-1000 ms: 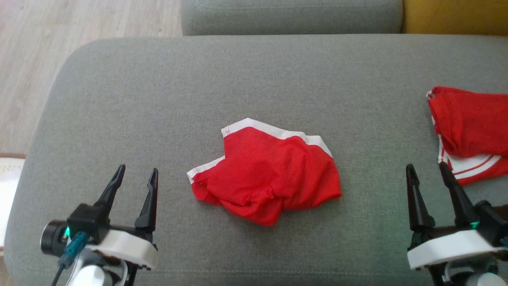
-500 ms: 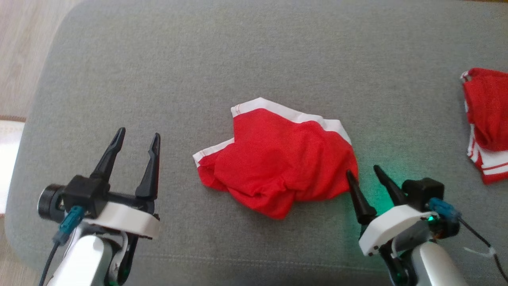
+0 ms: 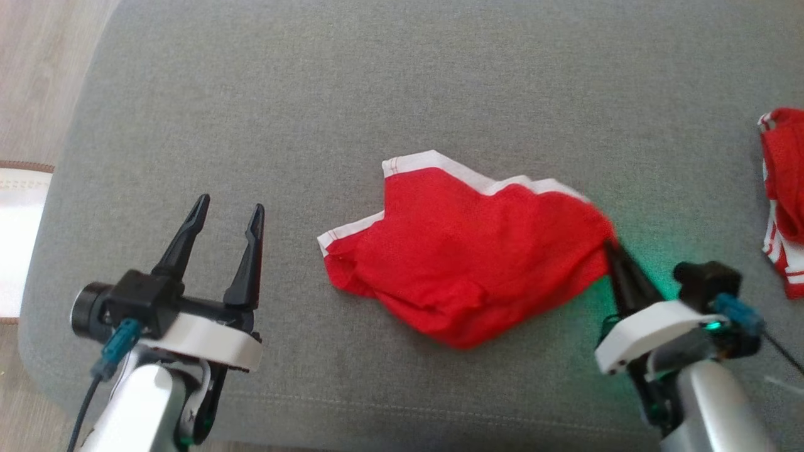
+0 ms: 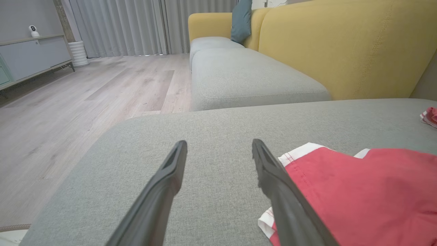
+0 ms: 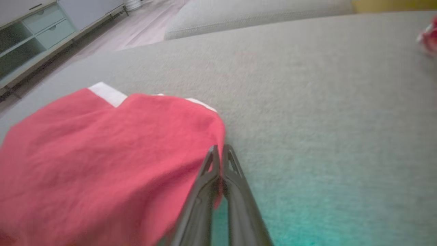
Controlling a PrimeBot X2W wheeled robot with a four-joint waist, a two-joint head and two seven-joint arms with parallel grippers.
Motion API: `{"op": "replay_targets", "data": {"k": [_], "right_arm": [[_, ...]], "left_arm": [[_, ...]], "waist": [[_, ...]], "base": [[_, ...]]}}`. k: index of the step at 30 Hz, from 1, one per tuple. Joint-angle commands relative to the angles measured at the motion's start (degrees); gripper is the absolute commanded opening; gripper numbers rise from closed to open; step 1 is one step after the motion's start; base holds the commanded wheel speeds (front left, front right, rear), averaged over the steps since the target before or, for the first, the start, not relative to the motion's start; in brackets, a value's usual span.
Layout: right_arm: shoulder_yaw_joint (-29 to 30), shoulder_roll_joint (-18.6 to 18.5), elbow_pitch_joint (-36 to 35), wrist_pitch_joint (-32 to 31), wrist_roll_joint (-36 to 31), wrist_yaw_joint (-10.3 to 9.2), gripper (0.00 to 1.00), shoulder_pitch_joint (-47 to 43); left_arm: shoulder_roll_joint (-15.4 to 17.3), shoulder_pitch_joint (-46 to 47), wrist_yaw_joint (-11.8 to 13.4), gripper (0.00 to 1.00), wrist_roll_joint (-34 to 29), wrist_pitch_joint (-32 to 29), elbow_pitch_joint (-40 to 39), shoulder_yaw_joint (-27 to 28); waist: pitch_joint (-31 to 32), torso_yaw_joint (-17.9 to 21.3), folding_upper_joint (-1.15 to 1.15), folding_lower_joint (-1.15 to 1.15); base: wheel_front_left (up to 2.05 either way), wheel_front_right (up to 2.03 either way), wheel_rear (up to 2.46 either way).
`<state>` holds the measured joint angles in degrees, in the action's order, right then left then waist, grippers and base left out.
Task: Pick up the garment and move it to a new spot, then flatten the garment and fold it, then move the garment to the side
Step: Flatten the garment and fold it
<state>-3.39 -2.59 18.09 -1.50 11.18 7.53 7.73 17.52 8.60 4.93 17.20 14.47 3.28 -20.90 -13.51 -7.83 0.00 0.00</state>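
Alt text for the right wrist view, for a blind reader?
The right gripper, fingers closed, pinches the edge of a red garment with white trim that lies rumpled on a grey cushion. A blurred second red cloth sits at the view's upper right.

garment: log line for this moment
phase: pick up | right claw: shut on garment right edge | left claw: open, apart from garment | garment: crumpled on grey cushion

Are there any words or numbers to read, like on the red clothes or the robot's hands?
None to read.
The red garment has only plain white trim.
The left gripper and right gripper carry no lettering.
The other red garment at the edge shows white stripes, no words.
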Motion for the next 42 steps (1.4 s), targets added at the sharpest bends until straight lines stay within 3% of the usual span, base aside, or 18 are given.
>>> {"op": "replay_targets", "data": {"k": [1,6,10,15,22,23,24,36,42], "right_arm": [[1.13,-0.29,-4.14,0.38,-2.97,-0.04,0.00,2.22],[2.71,-0.29,-9.63,0.12,-8.45,-0.04,0.00,3.38],[-2.23,-0.29,-13.45,-2.39,-13.28,-0.04,0.00,2.73],[-10.55,-0.29,-10.76,-7.73,-12.72,-0.04,0.00,-1.48],[-12.72,-0.29,-5.90,-8.22,-9.06,-0.04,0.00,-4.22],[-12.51,-0.29,-5.94,-7.32,-8.59,-0.04,0.25,-4.17],[-12.28,-0.29,-6.16,-6.44,-8.15,-0.04,1.00,-4.08],[-13.44,-0.29,-16.71,5.08,-3.04,-0.04,1.00,-5.35],[-10.43,-0.29,-21.70,8.69,-1.89,-0.04,1.00,-5.74]], "left_arm": [[0.64,2.83,-0.46,1.00,-0.62,0.51,-1.76,3.03],[0.17,2.93,-1.00,1.00,-1.04,0.52,-1.77,3.62],[-0.32,2.85,-1.56,1.00,-1.41,0.52,-1.81,4.22],[-0.99,2.66,-2.27,1.00,-1.91,0.52,-1.73,4.67],[-1.53,2.70,-3.22,1.00,-2.52,0.52,-1.41,5.44],[-1.58,2.65,-3.28,1.00,-2.62,0.52,-1.37,5.60],[-1.61,2.57,-3.30,1.00,-2.71,0.52,-1.33,5.78],[-2.46,1.19,-3.57,1.00,-3.60,0.52,-1.13,6.91],[-2.42,0.40,-3.18,1.00,-4.45,0.52,-1.45,7.73]], "waist": [[-0.16,-0.10,0.00,0.00],[-0.45,-0.20,0.00,0.00],[-0.67,-0.20,0.00,0.00],[-0.92,-0.23,0.00,0.00],[-0.99,-0.10,0.00,0.00],[-0.92,-0.01,0.00,0.00],[-0.81,0.11,0.00,0.00],[1.00,0.70,0.00,0.00],[2.21,1.10,0.00,0.00]], "base": [[0.00,0.00,0.00],[0.00,0.00,0.00],[0.00,0.00,0.00],[0.00,0.00,0.00],[0.00,0.00,0.00],[0.00,0.00,0.00],[0.00,0.00,0.00],[0.00,0.00,0.00],[0.00,0.00,0.00]]}}
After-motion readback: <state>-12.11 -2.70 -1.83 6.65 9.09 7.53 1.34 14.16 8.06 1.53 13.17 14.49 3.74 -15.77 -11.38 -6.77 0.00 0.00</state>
